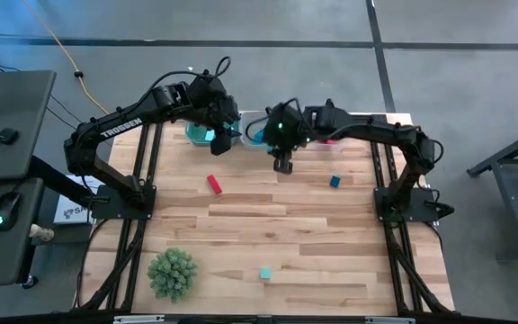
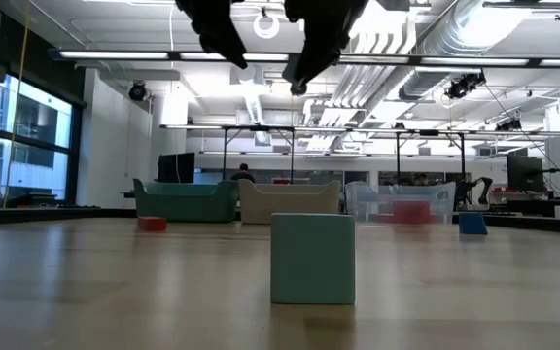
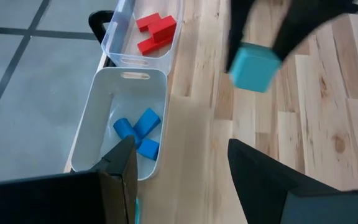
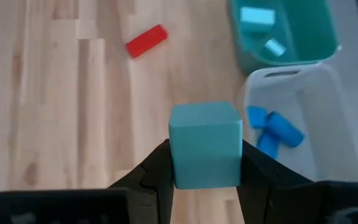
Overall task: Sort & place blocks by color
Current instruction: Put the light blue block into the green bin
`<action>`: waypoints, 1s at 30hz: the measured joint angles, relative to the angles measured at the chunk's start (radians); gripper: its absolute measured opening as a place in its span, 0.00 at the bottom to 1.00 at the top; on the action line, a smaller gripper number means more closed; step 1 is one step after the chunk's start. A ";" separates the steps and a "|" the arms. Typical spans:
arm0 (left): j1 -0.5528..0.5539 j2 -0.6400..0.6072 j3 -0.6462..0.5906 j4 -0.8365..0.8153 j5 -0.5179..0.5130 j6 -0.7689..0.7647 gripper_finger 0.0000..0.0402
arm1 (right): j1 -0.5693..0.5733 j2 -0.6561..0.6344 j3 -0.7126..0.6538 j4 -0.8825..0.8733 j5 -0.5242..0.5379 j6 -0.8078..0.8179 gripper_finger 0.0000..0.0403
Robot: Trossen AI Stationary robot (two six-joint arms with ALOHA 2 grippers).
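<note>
Teal cube (image 4: 204, 144) sits clamped in the right gripper's (image 4: 204, 163) jaws above the counter's (image 1: 286, 225) far edge beside the bins, while the left gripper's (image 3: 180, 163) jaws hang apart.

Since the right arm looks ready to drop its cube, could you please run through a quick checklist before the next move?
1. Right hand shut on the teal cube: ok.
2. Cube sits square between the fingers, not tilted: ok.
3. Teal bin already holds teal blocks, so it suits this cube: ok.
4. Right hand is over the teal bin: not ok; it hangs above bare table beside the white bin of blue blocks.
5. Left hand open, empty: ok.
6. Left arm is clear of the path to the teal bin: cannot tell.
</note>
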 joint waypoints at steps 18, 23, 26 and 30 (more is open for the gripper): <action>0.000 0.000 0.000 0.110 0.000 -0.007 0.43 | -0.167 0.000 0.025 0.212 -0.222 -0.141 0.27; 0.000 0.000 0.000 0.139 0.000 -0.035 0.43 | -0.166 0.000 0.025 0.284 -0.245 -0.142 0.27; 0.000 0.000 0.000 0.152 0.000 -0.043 0.43 | -0.167 0.000 0.025 0.295 -0.249 -0.142 0.27; 0.000 0.000 0.000 0.174 0.000 -0.052 0.43 | -0.166 0.000 0.025 0.311 -0.249 -0.136 0.27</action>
